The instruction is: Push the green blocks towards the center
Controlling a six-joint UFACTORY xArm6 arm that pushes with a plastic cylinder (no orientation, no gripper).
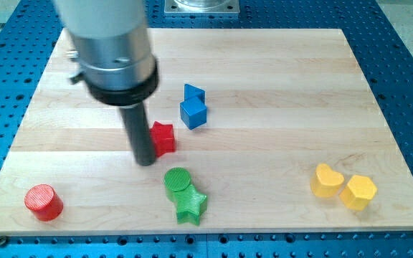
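My tip, a bare rod with no jaws, is touching the red star block; just below it, the green cylinder and green star are sitting together. No writing is showing.

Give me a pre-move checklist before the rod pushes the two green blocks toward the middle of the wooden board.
1. Tip located: ok. My tip rests on the wooden board, just left of the red star-shaped block.
2. Tip behind the greens for a push toward the center: not ok. It sits above-left of the green round cylinder block and the green star-shaped block.
3. Greens together: ok, they touch.
4. Path to the center: cannot tell; the red star and the blue angular block stand near it.
5. Greens' edge margin: not ok, the green star lies near the view's bottom edge.
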